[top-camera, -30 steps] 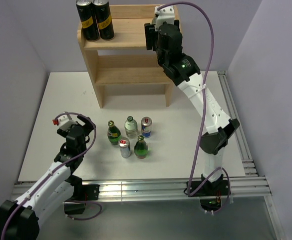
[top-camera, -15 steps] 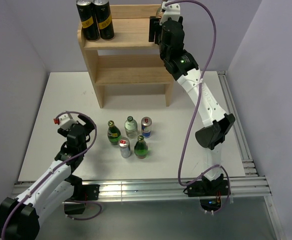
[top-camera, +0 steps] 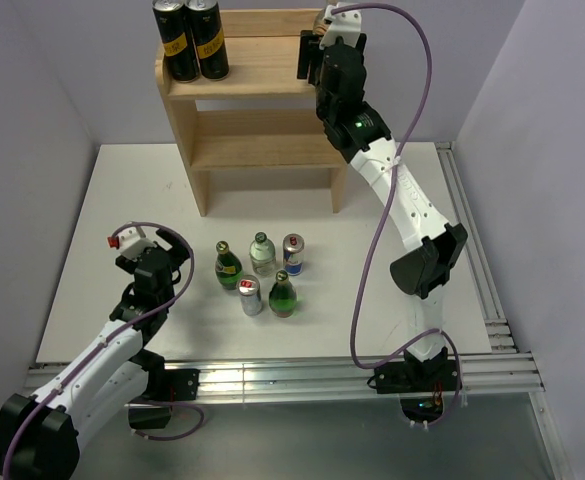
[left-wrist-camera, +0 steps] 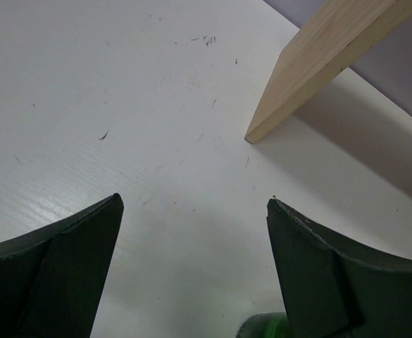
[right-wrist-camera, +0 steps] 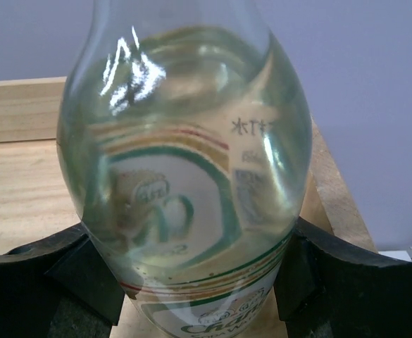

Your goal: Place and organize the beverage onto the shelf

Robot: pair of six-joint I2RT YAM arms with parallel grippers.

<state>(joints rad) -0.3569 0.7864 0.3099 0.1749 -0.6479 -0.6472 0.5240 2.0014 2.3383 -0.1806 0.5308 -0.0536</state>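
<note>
White tabletop (top-camera: 122, 200) between pale walls, arm bases along the near edge. At near left, left gripper (left-wrist-camera: 194, 204) low over bare tabletop, fingers spread wide with nothing between them, same pose as a second ago. Just right of it, five drinks in a loose cluster near the middle: two green bottles (top-camera: 228, 265), one pale bottle (top-camera: 262, 252), two cans (top-camera: 293, 252). All five well apart from the shelf, none yet shelved.

Farther back, two-tier wooden shelf (top-camera: 262, 150) against the far wall, with two black cans (top-camera: 191, 40) side by side at the left end of the top tier. At the right end of that tier, right gripper (right-wrist-camera: 191, 282), fingers pinching a clear-glass bottle (right-wrist-camera: 184, 176) low on its body, upright, label toward the lens.

Over the last second: a farther reach of the right arm toward the far wall, then stillness. Judged meaning: bottle brought to its spot on the top tier, beside the right rim. Whether its base touches the wood, impossible to tell. Likely next: lower if needed, spread the fingers, back away without tipping it. Five drinks left after this one.
</note>
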